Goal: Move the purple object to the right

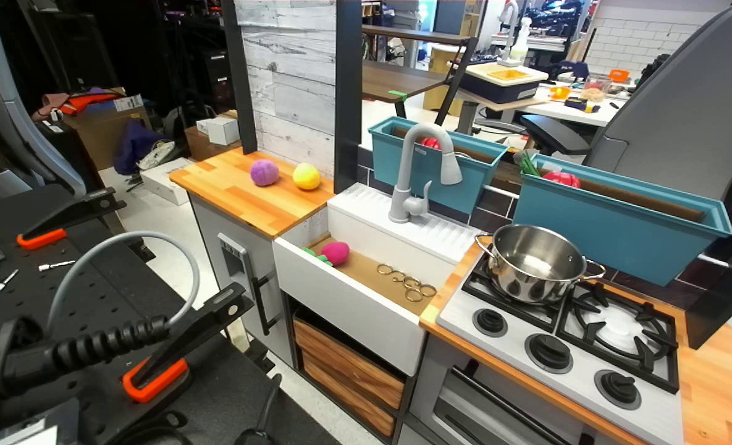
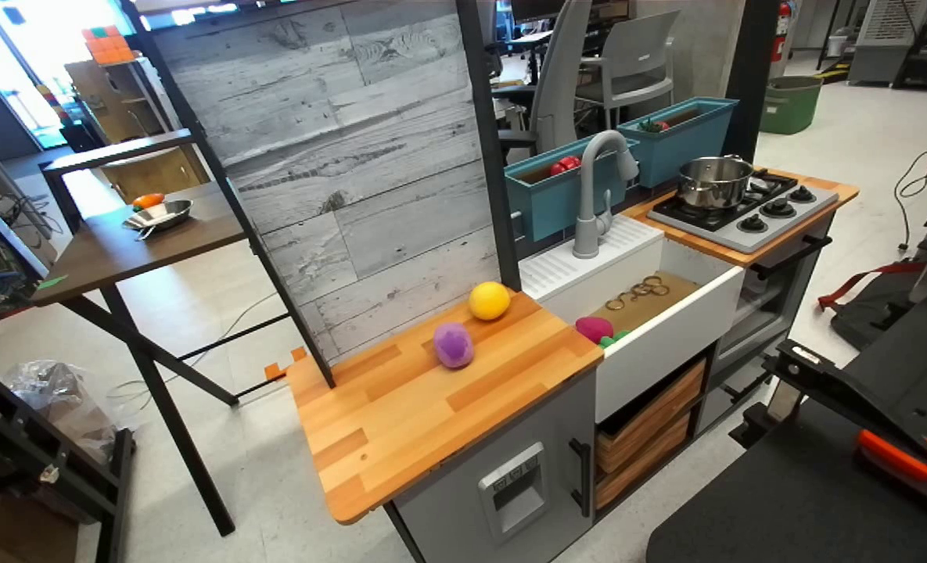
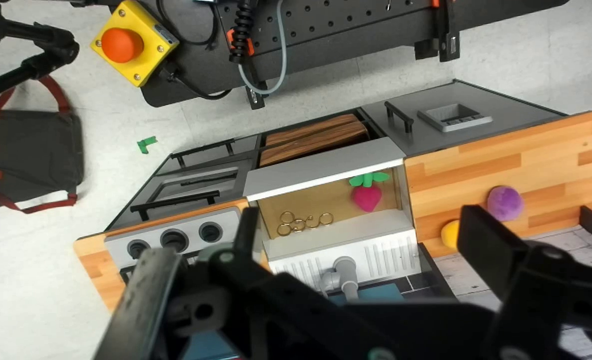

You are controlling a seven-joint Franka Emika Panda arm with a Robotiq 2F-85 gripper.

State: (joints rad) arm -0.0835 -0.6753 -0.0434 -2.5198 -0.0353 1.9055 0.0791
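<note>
The purple object is a small round plush ball (image 1: 264, 173) on the wooden counter left of the sink. It also shows in an exterior view (image 2: 454, 346), where it is slightly tall, and in the wrist view (image 3: 505, 203). The yellow ball (image 1: 306, 177) sits close beside it, near the panel, apart from it; it also shows in an exterior view (image 2: 489, 301). My gripper (image 3: 361, 212) shows only in the wrist view, open and empty, high above the kitchen set. Its right finger partly covers the yellow ball (image 3: 449, 235); the purple ball lies just beyond that finger.
A wood-look panel (image 2: 369, 156) rises behind the counter (image 2: 400, 422). The sink (image 1: 347, 296) holds a pink-magenta toy (image 1: 335, 253) with green leaves and some metal rings (image 1: 412, 285). The faucet (image 1: 406, 167), steel pot (image 1: 535, 262) and teal planters (image 1: 619, 216) stand right of the counter.
</note>
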